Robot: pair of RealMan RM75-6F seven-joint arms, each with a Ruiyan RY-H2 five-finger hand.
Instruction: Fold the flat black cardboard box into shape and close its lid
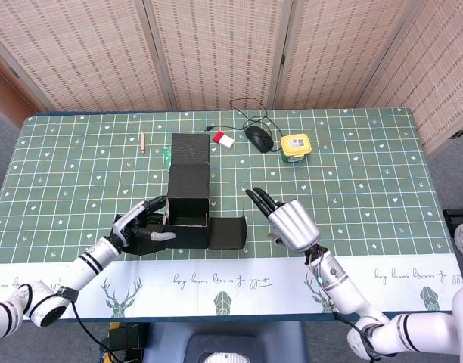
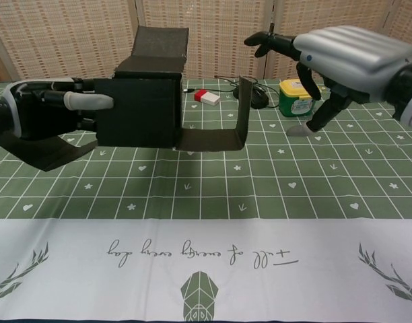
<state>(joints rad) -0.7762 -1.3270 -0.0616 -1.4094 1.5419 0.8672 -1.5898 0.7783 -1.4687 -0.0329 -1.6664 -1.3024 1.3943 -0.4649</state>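
Observation:
The black cardboard box (image 1: 187,198) is partly formed, with its walls standing and its lid (image 1: 190,147) upright at the back. One side flap (image 1: 227,231) sticks out to the right and another (image 2: 46,149) hangs below the left side. My left hand (image 1: 141,227) grips the box's left wall, thumb along the front (image 2: 88,101), and seems to hold it off the table. My right hand (image 1: 289,220) hovers to the right with spread fingers, holding nothing and well apart from the box (image 2: 143,111). In the chest view the right hand (image 2: 340,55) is high on the right.
Behind the box lie a pencil (image 1: 141,141), a green packet edge (image 1: 166,154), a red-and-white block (image 1: 223,139), a black mouse (image 1: 259,138) with its cable, and a yellow container (image 1: 295,145). A white printed cloth strip (image 1: 239,280) runs along the table's front edge.

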